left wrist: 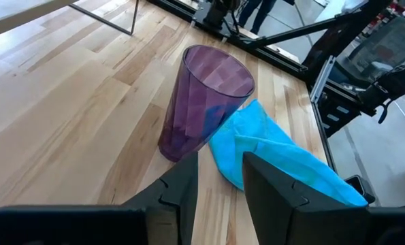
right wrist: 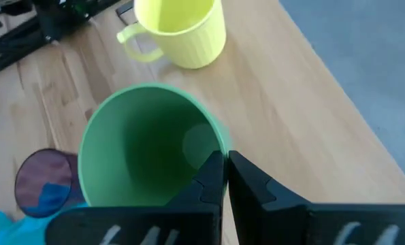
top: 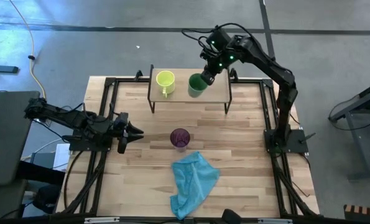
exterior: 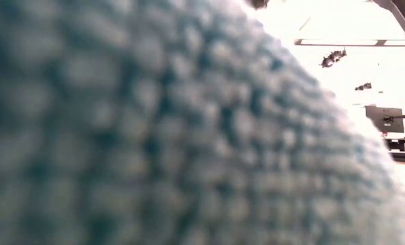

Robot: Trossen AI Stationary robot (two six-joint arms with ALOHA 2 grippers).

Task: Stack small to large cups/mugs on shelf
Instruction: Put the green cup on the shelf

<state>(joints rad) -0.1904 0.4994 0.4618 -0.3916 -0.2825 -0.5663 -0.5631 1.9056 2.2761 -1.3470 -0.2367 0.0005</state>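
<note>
The yellow-green mug (top: 165, 79) stands on its base on the left part of the shelf (top: 219, 93); it also shows in the right wrist view (right wrist: 185, 30). My right gripper (top: 208, 73) is above the shelf's middle, shut on the green cup (top: 197, 86). The purple cup (top: 180, 137) stands upright on the tabletop in front of the shelf, next to the light blue cloth (top: 194, 180). My left gripper (left wrist: 219, 160) is open and empty, well above the table at its left, pointing at the purple cup (left wrist: 202, 102). My right gripper pinches the green cup's rim (right wrist: 219, 139), with one finger (right wrist: 209, 180) inside the cup and the other (right wrist: 260, 187) outside its wall. The fingers come from above, slanting down. The cup's mouth faces up, somewhat tilted. I cannot tell whether its base touches the shelf.
The blue cloth (exterior: 154, 136) fills nearly all of the low view. Black frame rails (top: 104, 112) run along the table's left and right sides. Bare shelf top lies to the right of the green cup (right wrist: 290, 102).
</note>
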